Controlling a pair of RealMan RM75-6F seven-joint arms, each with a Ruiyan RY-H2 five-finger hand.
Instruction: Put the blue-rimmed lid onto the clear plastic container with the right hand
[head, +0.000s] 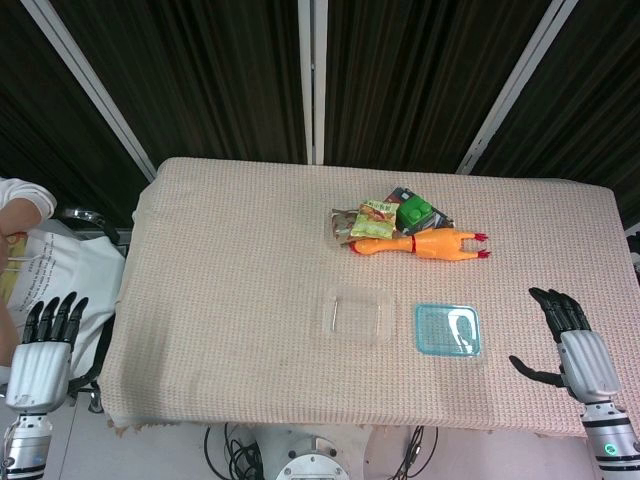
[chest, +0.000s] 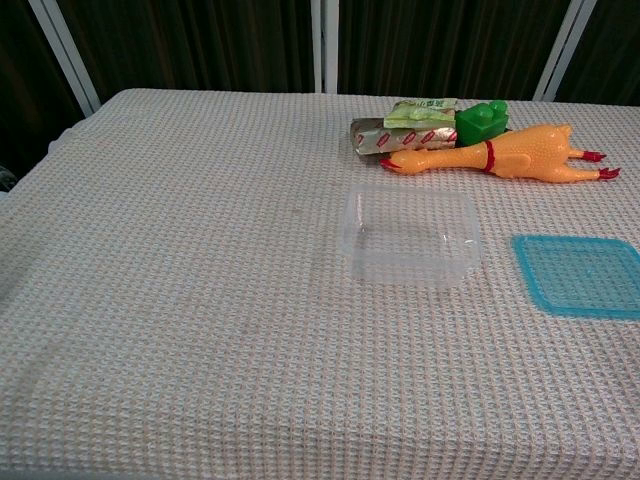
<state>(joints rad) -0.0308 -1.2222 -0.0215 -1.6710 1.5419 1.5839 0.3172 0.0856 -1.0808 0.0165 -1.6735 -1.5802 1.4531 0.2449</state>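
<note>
While the flat, blue-rimmed square lid (head: 447, 329) lies about halfway back on the table, just right of the clear plastic container (head: 359, 315), the right hand (head: 572, 340) hovers to the lid's right — empty, fingers spread, nearer than the left hand (head: 47, 340), also empty and spread.

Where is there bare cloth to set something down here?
The whole cloth left of the clear plastic container is bare, as is the front strip. Crowded: the rubber chicken and snack packets behind, and the blue-rimmed lid beside it.
</note>
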